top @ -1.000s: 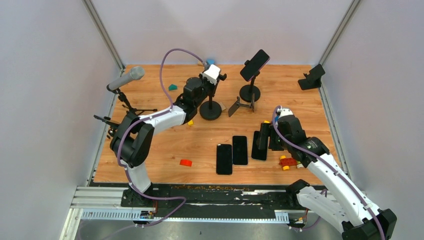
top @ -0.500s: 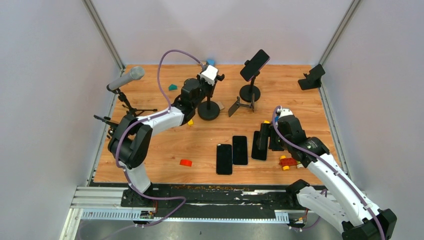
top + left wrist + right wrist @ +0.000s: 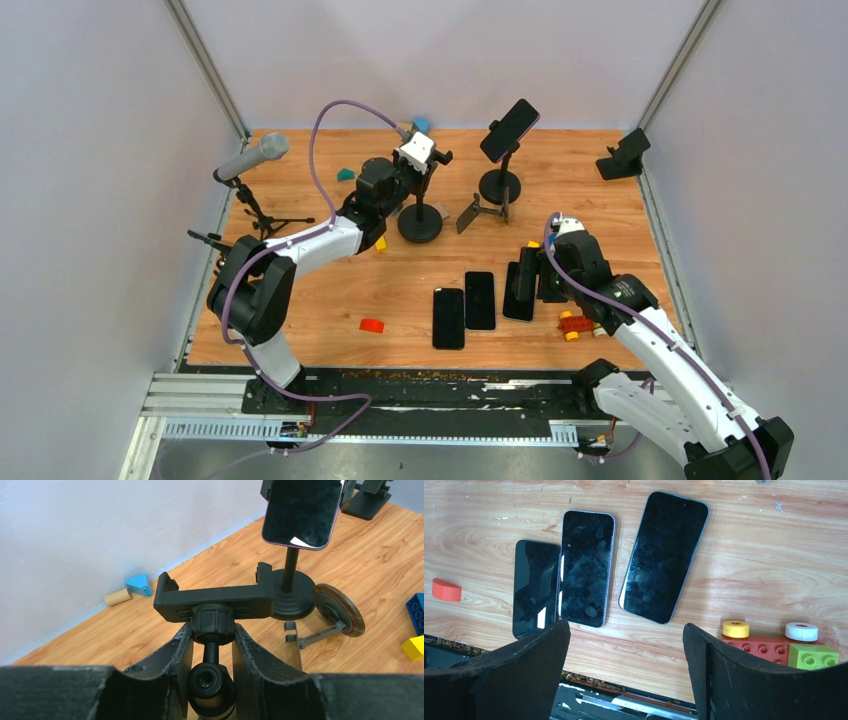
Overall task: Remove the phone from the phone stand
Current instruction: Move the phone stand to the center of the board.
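A dark phone (image 3: 510,130) sits tilted in the clamp of a black phone stand (image 3: 499,186) at the back centre; the left wrist view shows that phone (image 3: 302,512) above its round base (image 3: 291,597). Left of it stands a second, empty stand (image 3: 420,224). My left gripper (image 3: 421,172) is shut on its neck, the fingers (image 3: 177,652) pressing the knob just under the empty clamp (image 3: 215,597). My right gripper (image 3: 626,626) hangs open over the table, holding nothing, near three phones (image 3: 585,567) lying flat.
A microphone on a tripod (image 3: 255,158) stands at the left. A folding stand (image 3: 482,212) and another black stand (image 3: 622,155) are at the back. Toy bricks (image 3: 577,323), a red piece (image 3: 371,325) and a teal piece (image 3: 345,174) lie about.
My left arm's elbow has swung a little to the left, and the held stand's head has shifted slightly. The right arm has stayed still.
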Controlling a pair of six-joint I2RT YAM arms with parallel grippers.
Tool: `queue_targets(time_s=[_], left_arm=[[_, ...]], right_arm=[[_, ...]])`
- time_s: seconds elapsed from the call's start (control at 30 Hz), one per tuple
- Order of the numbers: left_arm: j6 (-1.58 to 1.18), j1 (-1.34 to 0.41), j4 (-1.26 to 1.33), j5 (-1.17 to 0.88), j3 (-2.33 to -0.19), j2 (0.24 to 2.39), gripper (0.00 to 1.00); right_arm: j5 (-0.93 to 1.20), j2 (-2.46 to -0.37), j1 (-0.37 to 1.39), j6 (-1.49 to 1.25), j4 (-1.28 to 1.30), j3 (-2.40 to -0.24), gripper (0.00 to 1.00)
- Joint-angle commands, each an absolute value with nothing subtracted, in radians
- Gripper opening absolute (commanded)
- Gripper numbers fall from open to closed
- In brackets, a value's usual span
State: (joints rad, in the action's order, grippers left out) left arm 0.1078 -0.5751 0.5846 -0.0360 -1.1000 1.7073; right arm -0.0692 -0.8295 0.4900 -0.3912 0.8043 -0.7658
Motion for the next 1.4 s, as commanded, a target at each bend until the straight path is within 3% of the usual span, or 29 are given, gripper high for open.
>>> queue_targets(time_s=[0.0,0.57,1.07,1.13,1.27,1.37], left_arm=[[0.113,-0.572,0.680,-0.010,-1.121,1.636,0.00],[0.132,-0.567,0.680,0.049,-1.140,1.718,0.00],[0.161,-0.557,0.680,0.006,-1.368,1.912,0.00],[0.154,-0.557,0.678,0.008,-1.375,1.917,0.11],[0.146,-0.557,0.683,0.012,-1.350,1.908,0.54],[0.151,-0.557,0.675,0.016,-1.336,1.895,0.73]], right_arm=[[-0.063,-0.818,0.497,-0.408,0.789,-0.764,0.84],[-0.065,-0.825,0.500,-0.403,0.787,-0.766,0.84],[-0.062,-0.824,0.504,-0.405,0.789,-0.765,0.84],[-0.061,-0.824,0.505,-0.405,0.789,-0.765,0.84],[-0.063,-0.825,0.508,-0.404,0.789,-0.765,0.84],[-0.058,-0.828,0.508,-0.403,0.789,-0.765,0.84]])
